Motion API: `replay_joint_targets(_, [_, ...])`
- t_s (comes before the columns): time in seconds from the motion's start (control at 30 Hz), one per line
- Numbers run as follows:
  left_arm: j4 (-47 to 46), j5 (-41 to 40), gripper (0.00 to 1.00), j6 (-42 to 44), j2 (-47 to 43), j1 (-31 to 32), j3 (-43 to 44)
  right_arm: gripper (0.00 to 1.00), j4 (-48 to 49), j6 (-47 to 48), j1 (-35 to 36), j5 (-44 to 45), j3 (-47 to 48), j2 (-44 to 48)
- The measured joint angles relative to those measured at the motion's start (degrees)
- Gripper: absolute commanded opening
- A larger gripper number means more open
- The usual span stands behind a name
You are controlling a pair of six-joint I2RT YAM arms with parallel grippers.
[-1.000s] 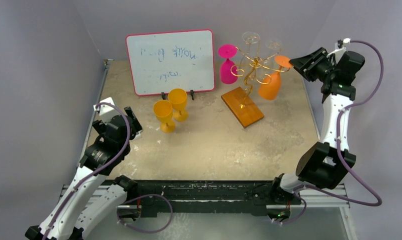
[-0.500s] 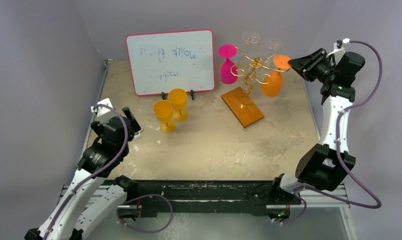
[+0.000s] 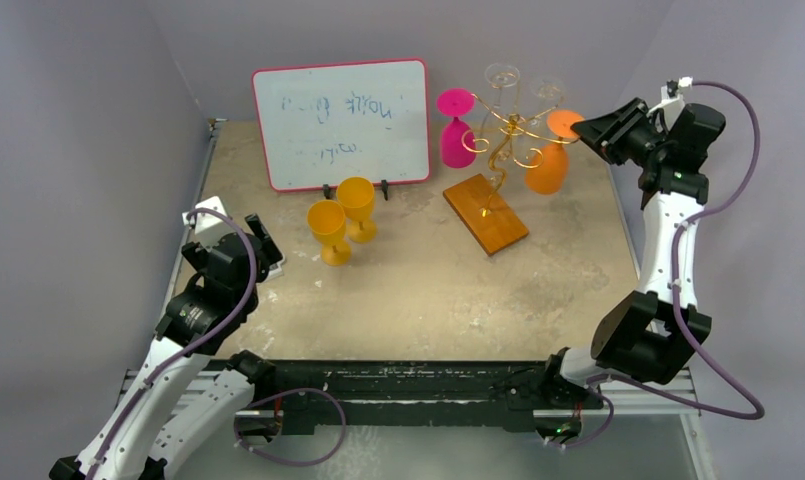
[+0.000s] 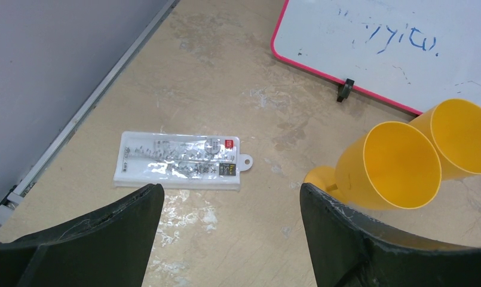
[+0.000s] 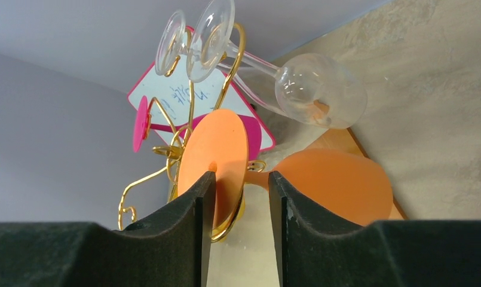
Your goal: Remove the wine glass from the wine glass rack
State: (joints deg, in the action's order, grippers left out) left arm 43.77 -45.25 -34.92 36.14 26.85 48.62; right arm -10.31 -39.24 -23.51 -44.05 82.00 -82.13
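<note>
The wine glass rack (image 3: 498,150), gold wire on an orange-brown wooden base (image 3: 485,213), stands at the back right. An orange wine glass (image 3: 546,172) hangs upside down from its right arm. A pink glass (image 3: 456,135) and two clear glasses (image 3: 501,75) hang from other arms. My right gripper (image 3: 581,127) is open, and its jaws straddle the orange glass's foot (image 5: 217,149) and the gold wire loop (image 5: 228,230). The left finger touches the foot and the right finger stands apart from it. The orange bowl (image 5: 339,185) hangs beyond. My left gripper (image 3: 266,240) is open and empty, well above the table at the left.
A red-framed whiteboard (image 3: 343,122) stands at the back. Two yellow cups (image 3: 330,228) stand in front of it, close right of my left gripper (image 4: 232,194). A white plastic packet (image 4: 178,161) lies on the table by that gripper. A clear glass (image 5: 321,89) hangs just above the orange one.
My right gripper has moved left, onto the orange glass's foot. The left arm stayed still.
</note>
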Motion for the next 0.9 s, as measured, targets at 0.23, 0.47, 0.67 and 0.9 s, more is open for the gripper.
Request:
replay_joint_targets(0.23, [0.0,0.0,0.83,0.0,0.0,0.0,0.0,0.28,-0.1,0.3,0.7,2.1,0.1,0.0])
replay_joint_targets(0.47, [0.0,0.0,0.83,0.0,0.0,0.0,0.0,0.25,-0.4,0.2,0.7,5.7,0.2,0.8])
replay_joint_targets(0.67, [0.0,0.0,0.83,0.0,0.1,0.0,0.0,0.13,-0.6,0.2,0.7,7.5,0.3,1.3])
replay_joint_targets(0.9, [0.0,0.0,0.83,0.0,0.4,0.0,0.0,0.03,0.5,-1.2,0.7,7.3,0.3,2.7])
